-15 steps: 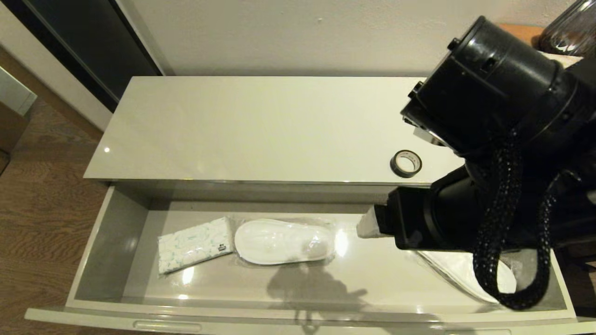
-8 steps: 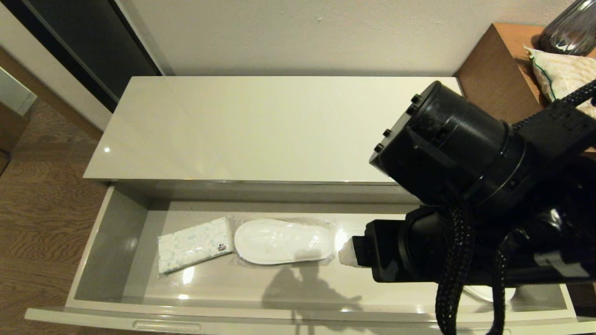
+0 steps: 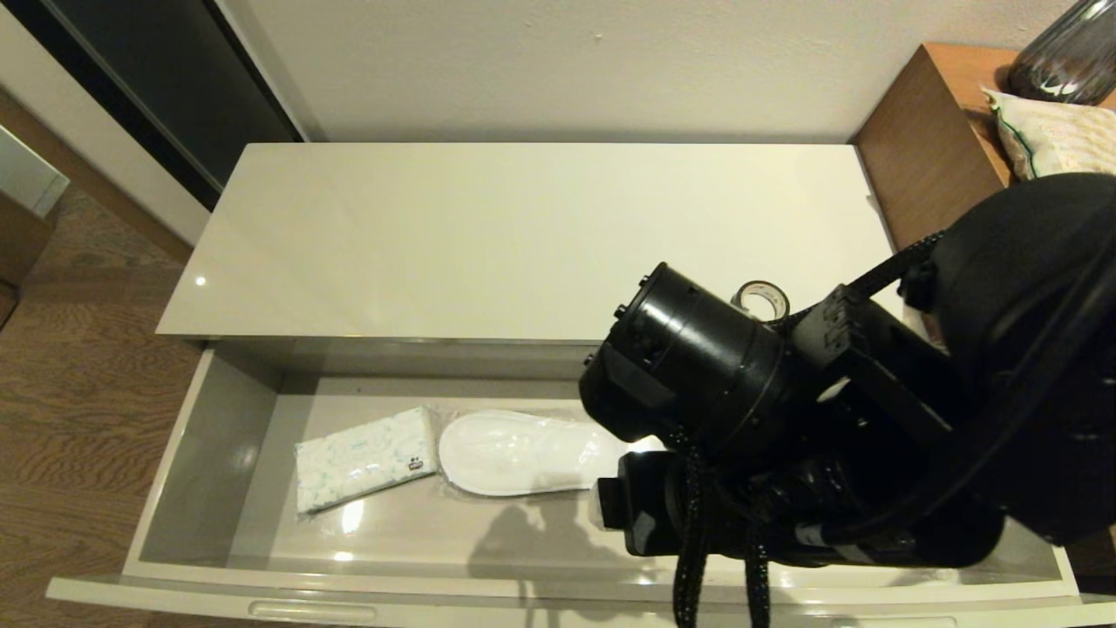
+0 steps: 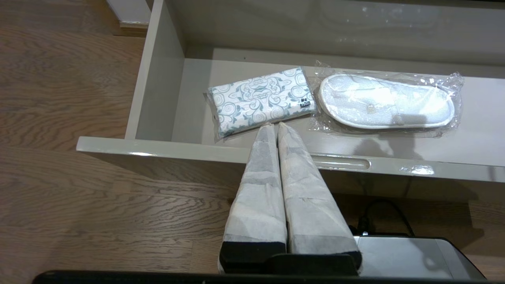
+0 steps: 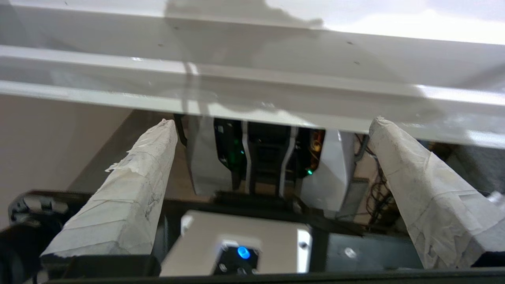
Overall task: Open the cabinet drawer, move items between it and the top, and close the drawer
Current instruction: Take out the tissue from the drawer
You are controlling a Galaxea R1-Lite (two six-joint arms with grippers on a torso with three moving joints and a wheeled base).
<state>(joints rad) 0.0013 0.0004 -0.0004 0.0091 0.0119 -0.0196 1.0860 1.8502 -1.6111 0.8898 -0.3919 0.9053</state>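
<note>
floor: brown wood-grain planks [image 4: 79, 205] seen below the drawer front.
cabinet drawer [image 3: 200, 453]: pulled out, glossy beige-grey, oblong recessed pull [image 4: 341, 161] on its front edge.
tissue pack [image 3: 364, 458]: lying flat in the drawer's left half, soft, white with pale blue swirls; just beside it a white slipper [image 3: 514, 452] in clear crinkled wrap.
left claw [image 4: 275, 127]: paper-wrapped fingers pressed together, nothing held, parked outside the drawer front, tips aimed at the tissue pack.
right claw [image 5: 272, 122]: wrapped fingers [image 5: 134, 189] spread wide, empty, seen low over the drawer's right half.
change: right arm [image 3: 697, 392] has dropped and swung left since the earlier frame, now covering the drawer's right part; tape roll uncovered again.
top [image 3: 488, 235]: flat glossy cream-white tabletop.
tape roll [image 3: 761, 299]: black ring, pale core, on the top near its right front, half hidden by the arm.
room: pale wall [image 3: 567, 61] behind; brown wooden table [image 3: 924, 139] at right.
</note>
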